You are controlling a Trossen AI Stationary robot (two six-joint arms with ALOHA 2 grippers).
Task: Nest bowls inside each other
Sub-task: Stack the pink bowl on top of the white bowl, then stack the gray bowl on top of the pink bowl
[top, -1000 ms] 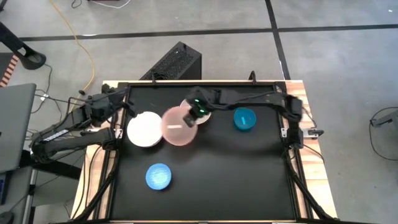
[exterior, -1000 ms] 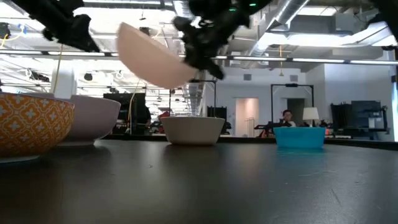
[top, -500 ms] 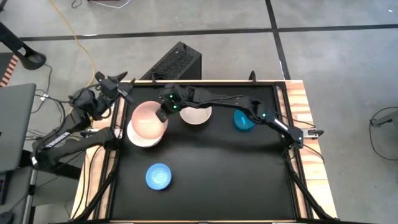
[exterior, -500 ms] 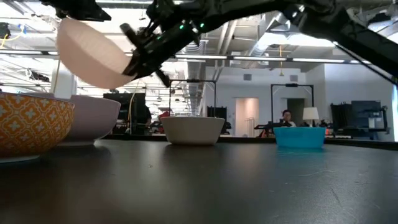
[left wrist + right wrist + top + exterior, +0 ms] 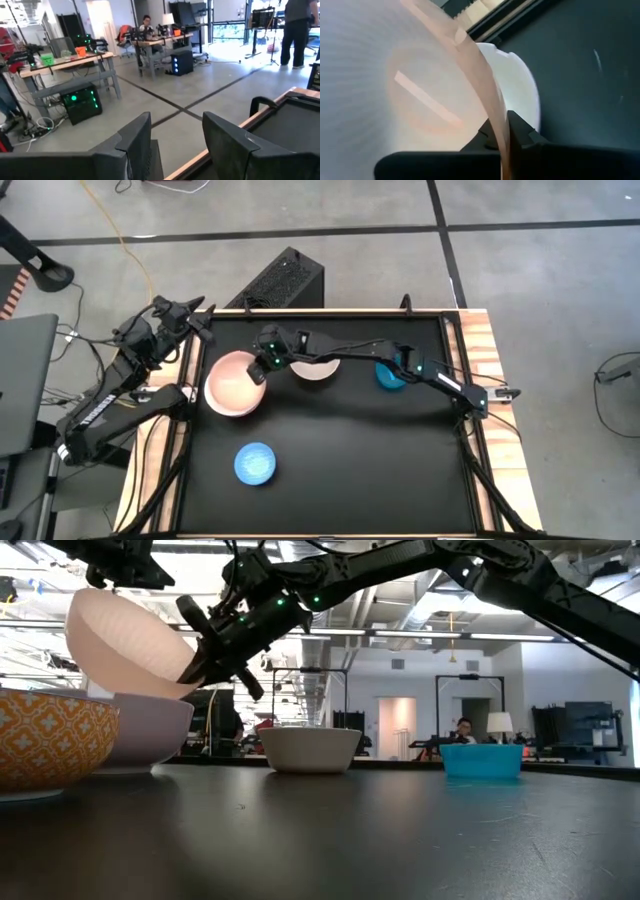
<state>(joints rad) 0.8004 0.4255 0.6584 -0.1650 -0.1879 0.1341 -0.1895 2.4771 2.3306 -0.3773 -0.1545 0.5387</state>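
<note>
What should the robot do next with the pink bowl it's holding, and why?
Probably lower it a little more, then let go. The right gripper pinches the salmon bowl's rim, tilted directly above the white bowl, not yet seated in it.

I see a grey concrete floor (image 5: 540, 300) with black tape lines (image 5: 300, 232), and wooden desks (image 5: 65, 62) beyond my pincer.

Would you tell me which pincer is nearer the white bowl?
The right pincer, shut on the salmon bowl, hovers directly above the white bowl. The left pincer sits off beyond the table's back-left edge.
</note>
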